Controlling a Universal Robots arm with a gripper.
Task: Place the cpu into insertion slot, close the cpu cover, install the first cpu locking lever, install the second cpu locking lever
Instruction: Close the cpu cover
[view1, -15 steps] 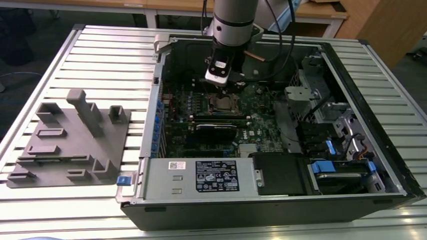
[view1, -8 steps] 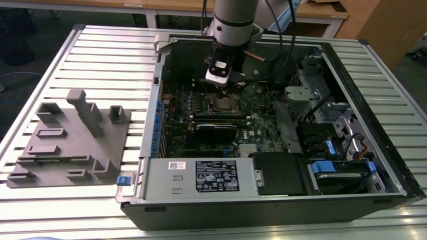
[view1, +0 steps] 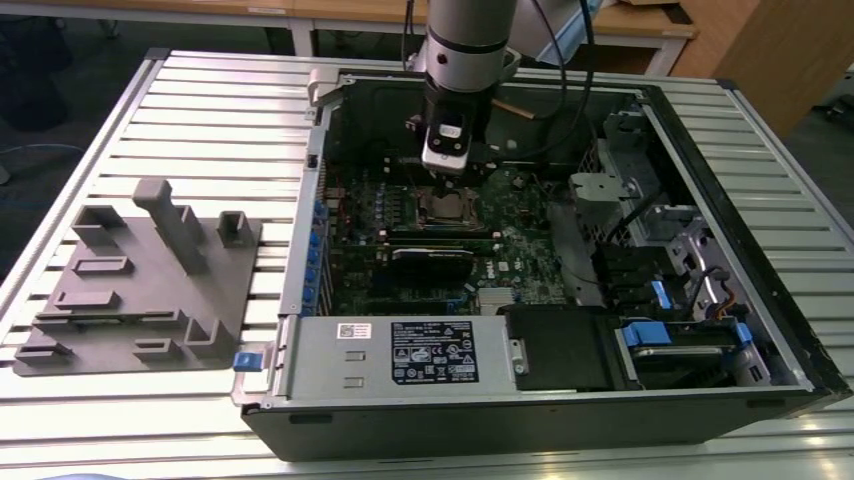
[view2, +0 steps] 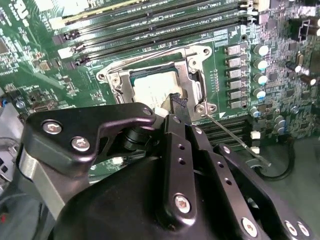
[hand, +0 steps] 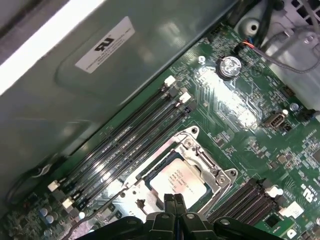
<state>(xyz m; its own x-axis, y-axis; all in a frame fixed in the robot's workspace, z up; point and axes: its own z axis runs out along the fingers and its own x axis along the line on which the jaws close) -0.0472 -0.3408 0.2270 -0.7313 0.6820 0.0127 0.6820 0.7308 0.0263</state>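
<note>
The cpu (hand: 182, 181) (view2: 154, 89) lies flat in the insertion slot (view1: 450, 208) on the green board inside the open computer case. The cpu cover (hand: 207, 167) (view2: 192, 75) lies down around it, and the chip's silver top shows through the cut-out. My gripper (hand: 174, 201) (view2: 177, 102) (view1: 449, 183) hangs straight over the socket. It is shut, with its fingertips together at the edge of the chip and cover and nothing held between them. A thin wire locking lever (view2: 232, 134) sticks out slantwise from one socket corner. Another wire lever (view2: 150, 54) runs along the socket's side.
Long black memory slots (hand: 125, 145) flank the socket, and the case's metal wall (hand: 100, 75) rises close behind them. A black card (view1: 430, 262) and the power supply box (view1: 400, 350) sit nearer the case front. A grey fixture block (view1: 140, 280) lies on the table at the exterior view's left.
</note>
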